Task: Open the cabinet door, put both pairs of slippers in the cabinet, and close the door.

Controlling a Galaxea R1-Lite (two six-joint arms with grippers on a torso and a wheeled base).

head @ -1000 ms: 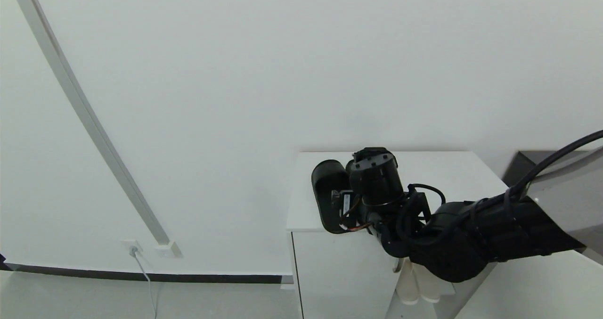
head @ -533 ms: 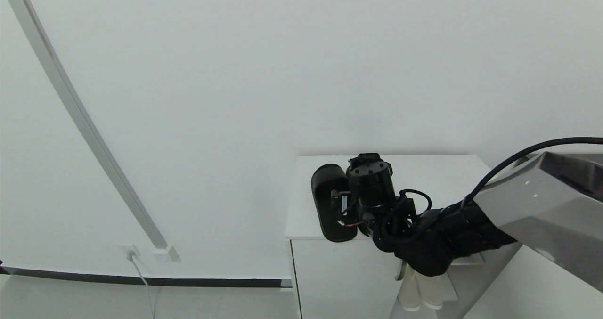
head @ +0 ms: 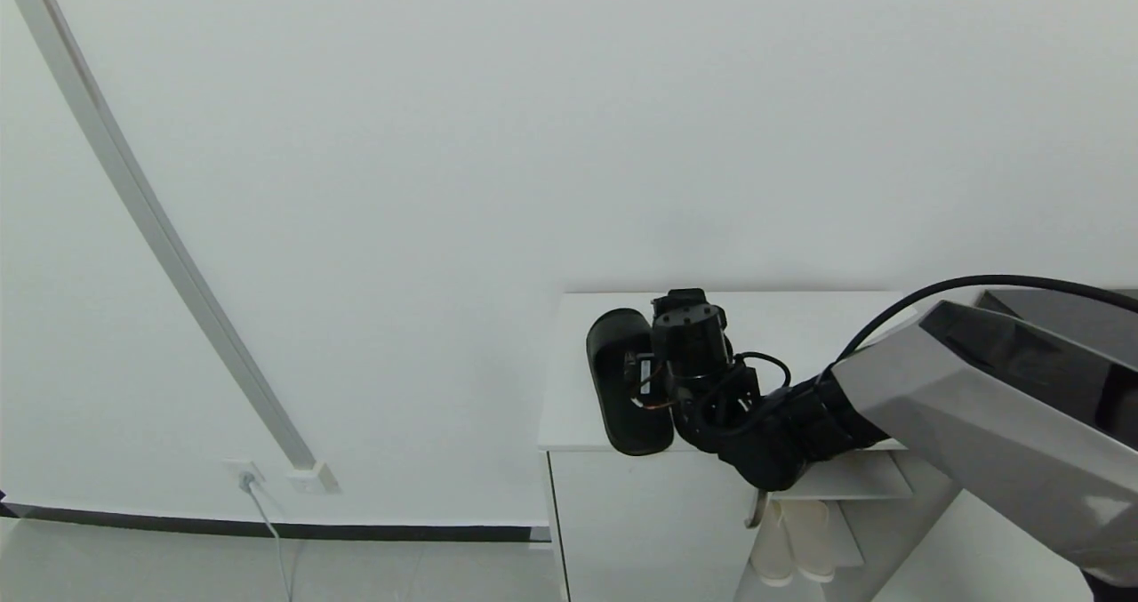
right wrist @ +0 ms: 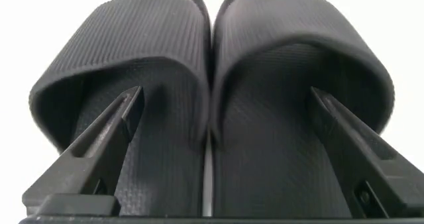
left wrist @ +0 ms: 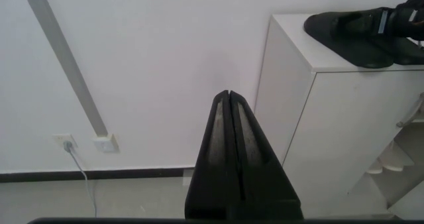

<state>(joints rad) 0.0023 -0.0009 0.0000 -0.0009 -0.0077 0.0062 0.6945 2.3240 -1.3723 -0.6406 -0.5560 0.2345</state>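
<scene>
**A:** Slippers check: how many do you count from where you're standing?

**B:** Left to right, then. The left gripper hangs out by the wall with its fingers pressed flat together and nothing in them. Past the wall socket there's the one white cabinet. Two black slippers, so one pair, lie side by side at the left end of its top. The right gripper has its fingers spread wide, one poked under each strap, and it isn't squeezing anything yet. Below that, two white slippers lie flat in the open compartment, under a shelf.

**A:** So four slippers, two pairs, and one pair is already inside. How do you reckon the black ones would handle?

**B:** My guess is light ribbed foam, soft and bendy, a bit grippy. I'd pinch the two inner walls together just behind the straps. If you grab them by a strap alone, they'd probably sag and swing about.
</scene>
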